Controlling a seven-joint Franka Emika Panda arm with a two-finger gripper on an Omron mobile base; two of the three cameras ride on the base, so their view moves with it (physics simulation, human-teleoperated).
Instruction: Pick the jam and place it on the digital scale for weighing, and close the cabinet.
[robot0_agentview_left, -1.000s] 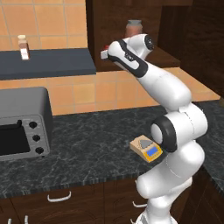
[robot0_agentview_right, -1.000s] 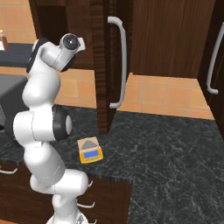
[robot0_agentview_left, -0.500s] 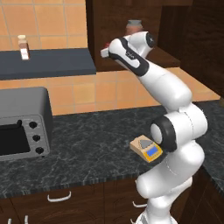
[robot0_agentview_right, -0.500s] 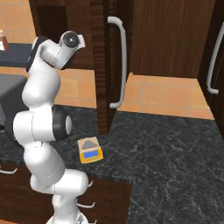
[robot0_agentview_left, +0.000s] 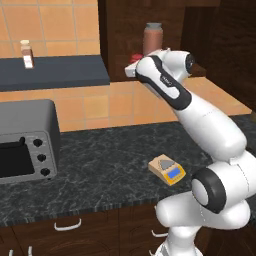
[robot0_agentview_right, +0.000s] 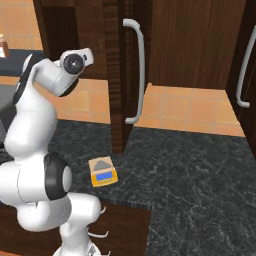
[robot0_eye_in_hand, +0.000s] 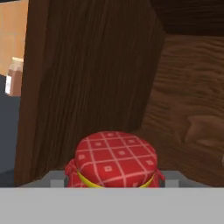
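Observation:
The jam (robot0_eye_in_hand: 116, 158), a squat jar with a red checked lid, sits low and centre in the hand view, inside the open cabinet (robot0_eye_in_hand: 96, 78). My gripper (robot0_eye_in_hand: 114, 177) is shut on the jam, one finger (robot0_eye_in_hand: 56, 178) against each side of its lid. In the left base view my hand reaches into the cabinet and a bit of the jam's red lid (robot0_agentview_left: 134, 58) shows just above the gripper (robot0_agentview_left: 131, 69). The digital scale (robot0_agentview_left: 167, 170) lies on the dark counter below, also seen as the yellow-tan scale (robot0_agentview_right: 102, 171). The cabinet door (robot0_agentview_right: 117, 75) stands open, its silver handle (robot0_agentview_right: 137, 70) facing out.
A taller reddish-brown jar (robot0_agentview_left: 152, 37) with a grey lid stands deeper in the cabinet. A grey toaster oven (robot0_agentview_left: 25, 145) sits on the counter at left. A small brown-and-white bottle (robot0_agentview_left: 26, 54) stands on the dark shelf. Drawers with white handles (robot0_agentview_left: 67, 226) run below the counter.
My hand and upper arm have shifted slightly right and down, and the red lid has moved with the hand. The scale and cabinet door have not moved.

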